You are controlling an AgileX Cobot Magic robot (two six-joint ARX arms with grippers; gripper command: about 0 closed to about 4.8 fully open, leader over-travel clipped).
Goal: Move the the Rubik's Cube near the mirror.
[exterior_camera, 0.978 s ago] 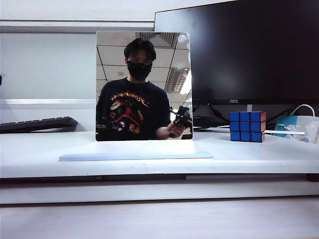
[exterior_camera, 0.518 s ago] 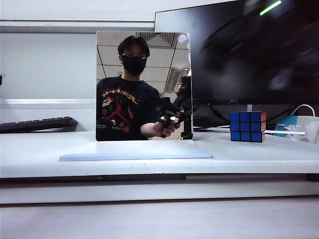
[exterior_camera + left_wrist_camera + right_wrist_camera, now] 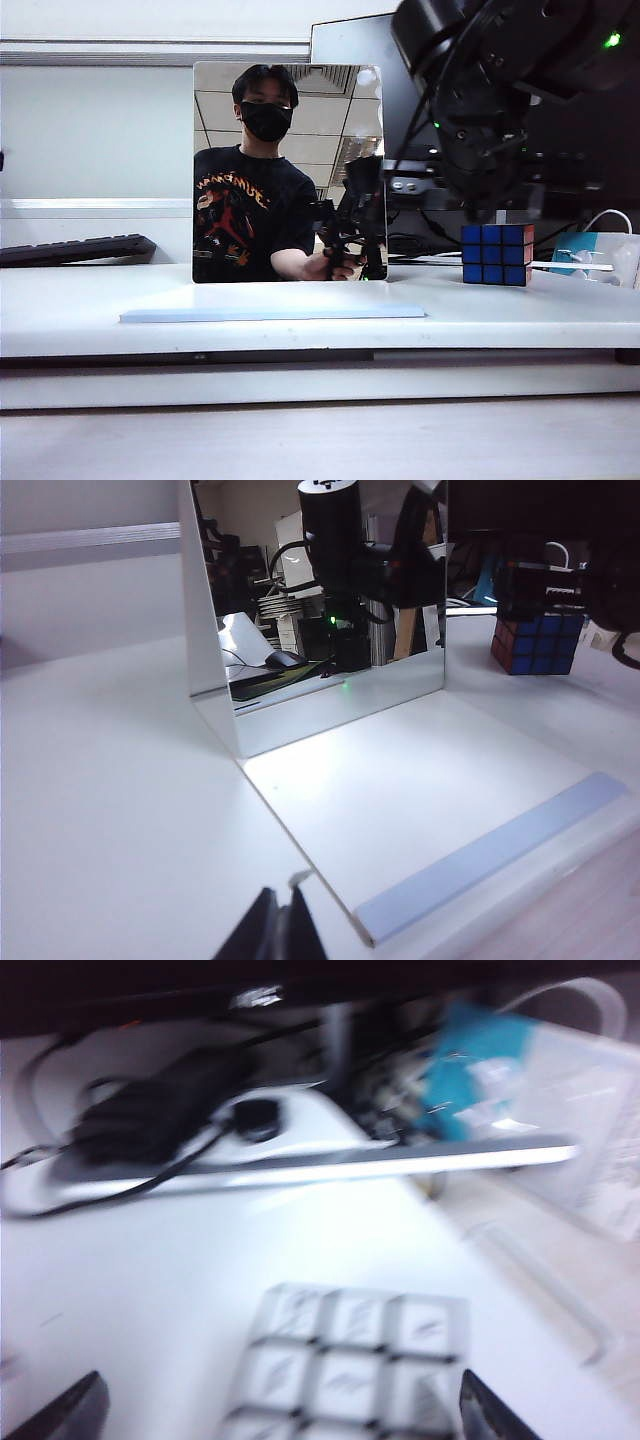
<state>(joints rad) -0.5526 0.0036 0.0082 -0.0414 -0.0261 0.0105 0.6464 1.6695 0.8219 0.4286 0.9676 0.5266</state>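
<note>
The right claw (image 3: 275, 1410), fingers apart, hangs above the Rubik's Cube (image 3: 496, 254), right of the mirror (image 3: 288, 172), ready to straddle it; the left claw (image 3: 280, 930), fingers together, idles before the mirror.

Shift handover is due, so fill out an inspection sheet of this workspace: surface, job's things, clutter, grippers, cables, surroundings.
Surface: white table, bare in front of the mirror.
Job's things: Rubik's Cube upright on the table, right of the mirror and apart from it, not yet moved; mirror upright on its pale-blue base.
Clutter: teal packet and clear plastic behind the cube.
Grippers: right gripper open, just above the cube with a finger either side, not closed on it; left gripper well above the table, jaws together, holding nothing.
Cables: dark cables behind the cube; white cable far right.
Surroundings: black monitor, keyboard at left, wall behind.
</note>
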